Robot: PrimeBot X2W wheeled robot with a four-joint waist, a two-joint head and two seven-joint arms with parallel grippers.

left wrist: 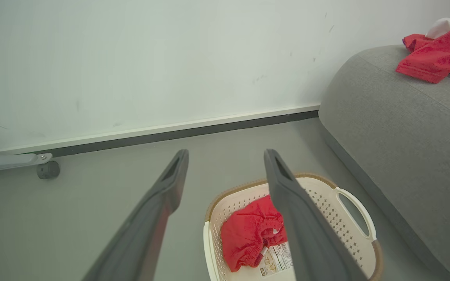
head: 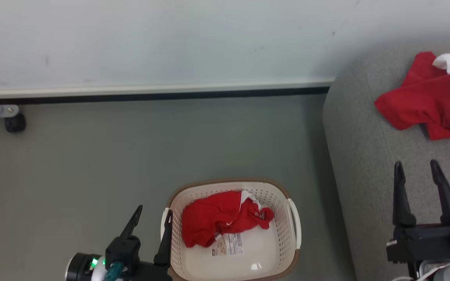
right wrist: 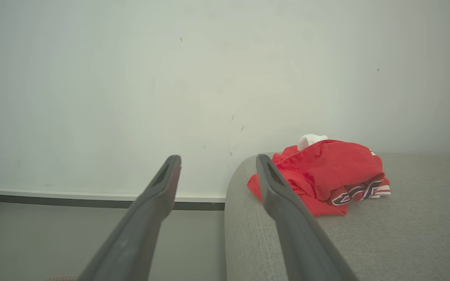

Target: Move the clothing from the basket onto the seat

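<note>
The basket (head: pixel 229 182) is sitting on the floor (head: pixel 92 164), just beside the seat (head: pixel 365 164). One red garment (head: pixel 217 220) is lying crumpled in the basket's far half, partly covering the label (head: pixel 231 246) on the bottom, with a bit of white showing at its upper edge. The left hand (head: pixel 154 210) is hovering at the basket's left side with its fingers spread wide and holding nothing. In the head view its inner finger is lining up with the basket's left handle. The right hand (head: pixel 415 164) is hanging over the seat, its fingers likewise spread and empty. The jersey (head: pixel 432 99) is resting bunched on the seat beyond that hand, well apart from its fingertips. White fabric is peeking out at the jersey's far side, and dark, white-edged lettering is showing in the right wrist view. A caster (head: pixel 15 123) is standing by the wall (head: pixel 170 39).
</note>
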